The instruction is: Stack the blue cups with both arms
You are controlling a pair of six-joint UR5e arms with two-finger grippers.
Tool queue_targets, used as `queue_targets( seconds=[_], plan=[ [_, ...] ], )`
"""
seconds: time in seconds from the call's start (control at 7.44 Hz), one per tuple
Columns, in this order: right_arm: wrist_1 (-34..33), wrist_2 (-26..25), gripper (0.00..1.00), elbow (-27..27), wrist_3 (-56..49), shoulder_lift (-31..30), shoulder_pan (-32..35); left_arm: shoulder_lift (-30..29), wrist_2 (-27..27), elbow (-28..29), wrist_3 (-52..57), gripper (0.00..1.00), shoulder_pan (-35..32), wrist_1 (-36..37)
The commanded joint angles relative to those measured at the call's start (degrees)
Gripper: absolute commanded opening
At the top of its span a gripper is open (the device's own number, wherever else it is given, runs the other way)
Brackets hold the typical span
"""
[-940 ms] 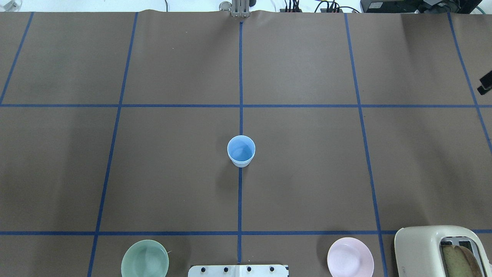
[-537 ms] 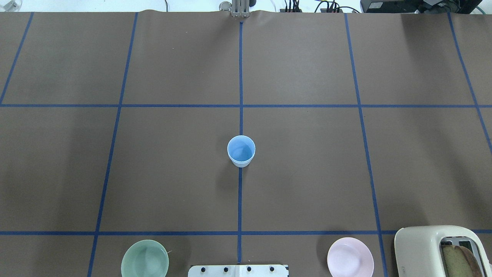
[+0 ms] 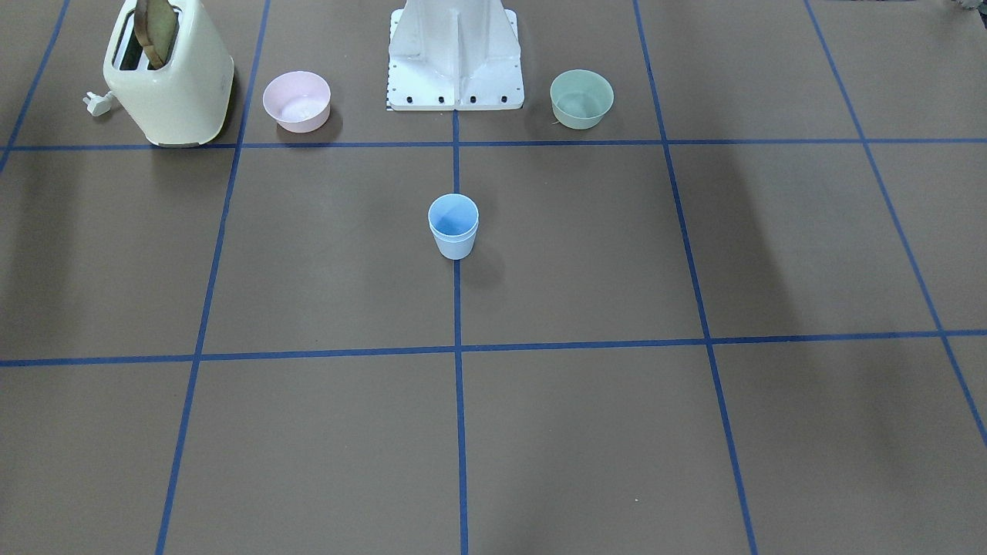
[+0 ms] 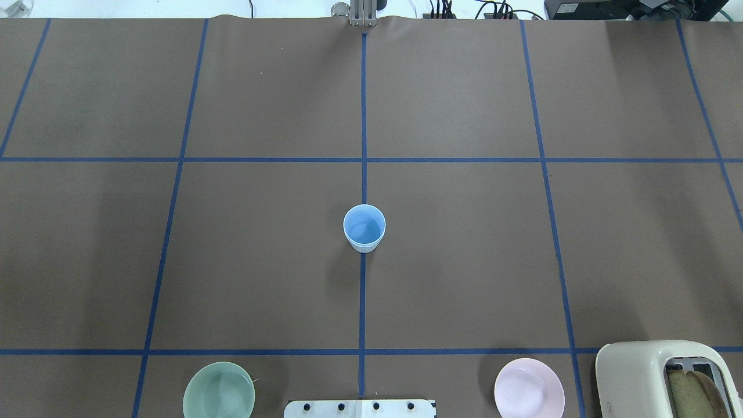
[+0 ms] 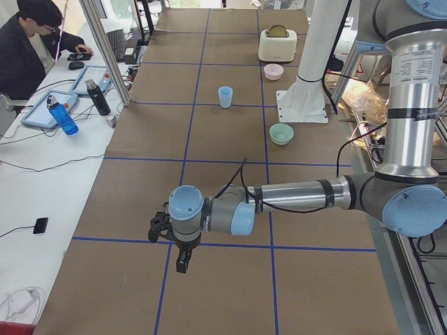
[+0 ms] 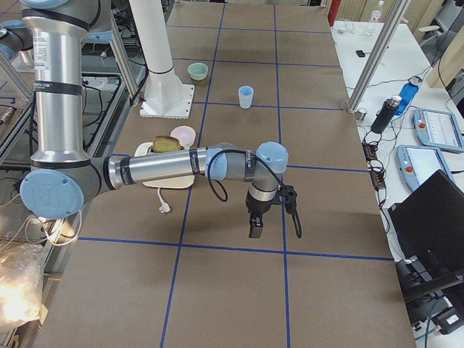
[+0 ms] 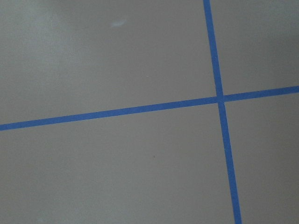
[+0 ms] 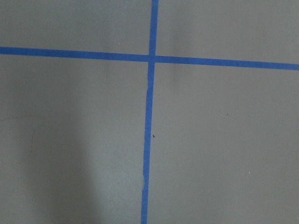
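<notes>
The blue cups [image 4: 364, 227] stand upright as one nested stack on the centre tape line, and a second rim shows just under the top rim in the front view [image 3: 453, 226]. No gripper touches them. The left gripper [image 5: 181, 264] hangs over the table far out on the robot's left and shows only in the exterior left view. The right gripper [image 6: 255, 230] hangs far out on the robot's right and shows only in the exterior right view. Both are open. Both wrist views show only brown table and blue tape.
A pale green bowl [image 4: 219, 391] and a pink bowl [image 4: 529, 388] flank the white pedestal base [image 3: 455, 54]. A cream toaster [image 4: 662, 377] with bread stands beside the pink bowl. An operator [image 5: 35, 42] sits at a side desk with bottles.
A black part of the right gripper at the overhead view's right edge has moved out of that view. The cups have not moved.
</notes>
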Motion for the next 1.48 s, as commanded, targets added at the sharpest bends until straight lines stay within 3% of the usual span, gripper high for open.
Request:
queue_targets(
  seconds=[0.0,0.27,1.34],
  plan=[
    [3.44,0.34,1.00,-0.94,0.33,-0.87,0.33,0.40,-0.37,-0.19,-0.07,0.99,0.00,-0.46],
    [3.53,0.34,1.00,-0.95,0.33,-0.52,0.25,0.66,-4.14,-0.10,-0.07,0.99,0.00,-0.37],
    [3.53,0.34,1.00,-1.03,0.24,-0.43,0.25,1.20,-3.62,-0.01,-0.07,0.99,0.00,-0.81]
  ],
)
